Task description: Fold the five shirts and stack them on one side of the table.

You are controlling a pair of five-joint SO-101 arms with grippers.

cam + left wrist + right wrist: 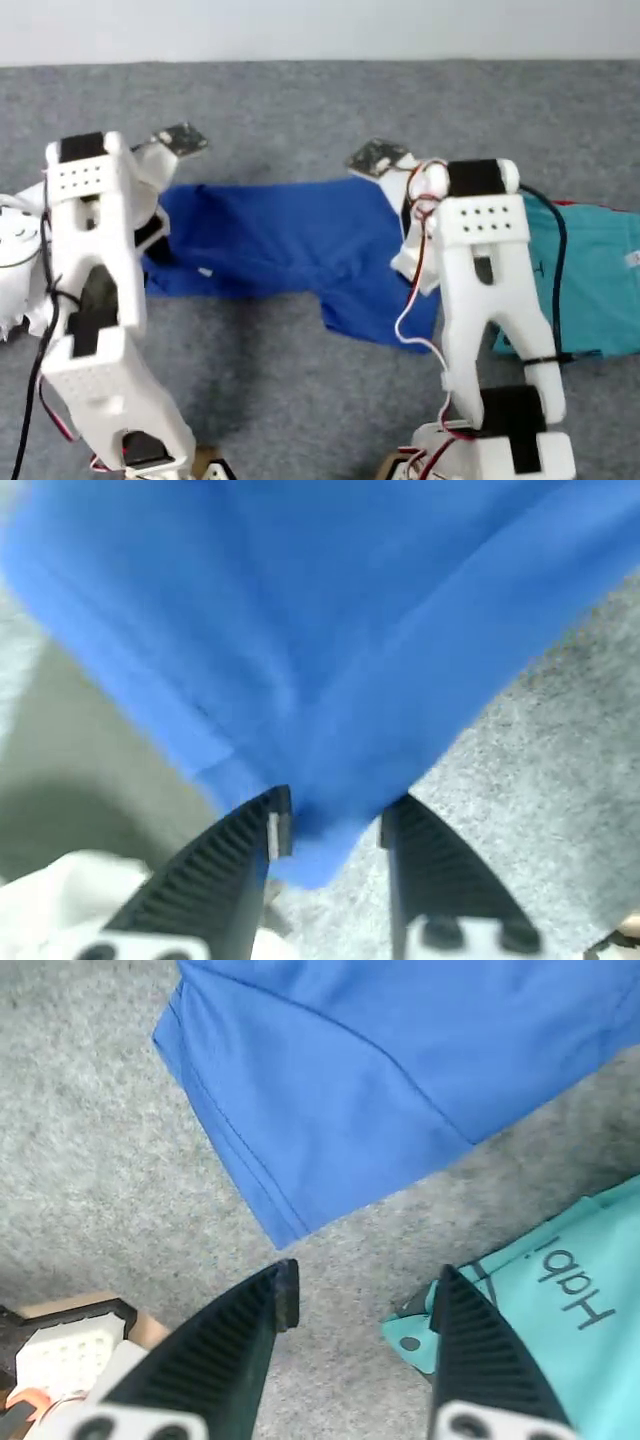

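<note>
Quick status from me. The blue shirt (280, 240) lies across the middle of the high view on the grey table (300, 400). Its long axis runs left to right, and one corner dips toward the lower right of the frame. My left gripper (335, 830) sits at the shirt's left end, jaws partly open above the blue cloth, holding nothing. My right gripper (365, 1300) hangs over bare table with its jaws spread and nothing between them. It sits near the blue shirt's stitched hem on one side and the edge of a teal shirt (600, 290) on the other. The teal shirt lies flat at the right edge of the high view, partly under my right arm. It has some dark print near its edge, which I'm not reading off. There's a small pale tag (205, 271) on the blue shirt toward its left end. A white shirt (15, 250) is bunched at the far left edge.
</note>
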